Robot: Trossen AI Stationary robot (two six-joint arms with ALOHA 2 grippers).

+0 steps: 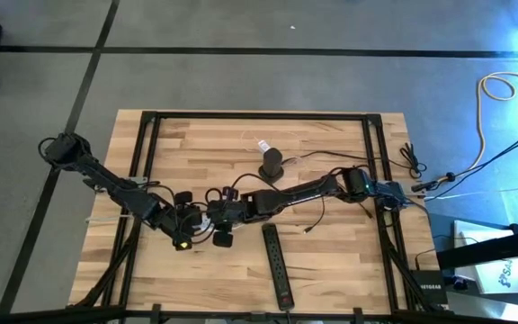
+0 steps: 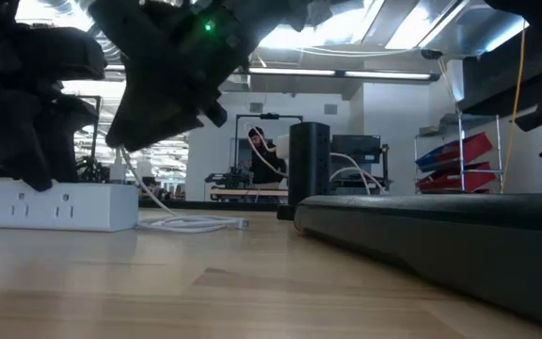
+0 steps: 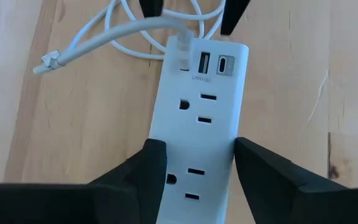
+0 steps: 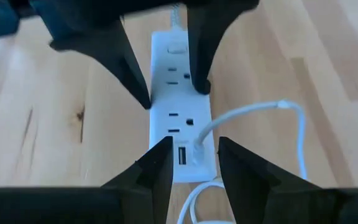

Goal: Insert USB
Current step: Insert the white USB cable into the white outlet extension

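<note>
Your USB plug on its white cable sits at the end port of the white power strip, mid-table. The left gripper pinches the strip's long sides. The right gripper straddles the plug end, fingers narrowly parted; it does not pinch the plug. Bare wood borders both sides.

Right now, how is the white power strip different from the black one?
The white plastic power strip sits between the left tool fingers, which close on its sides; the long black power strip lies alone, untouched. The white one has a white cable plugged into its end; nothing shows plugged into the black one. Both lie flat on the wooden table.
</note>
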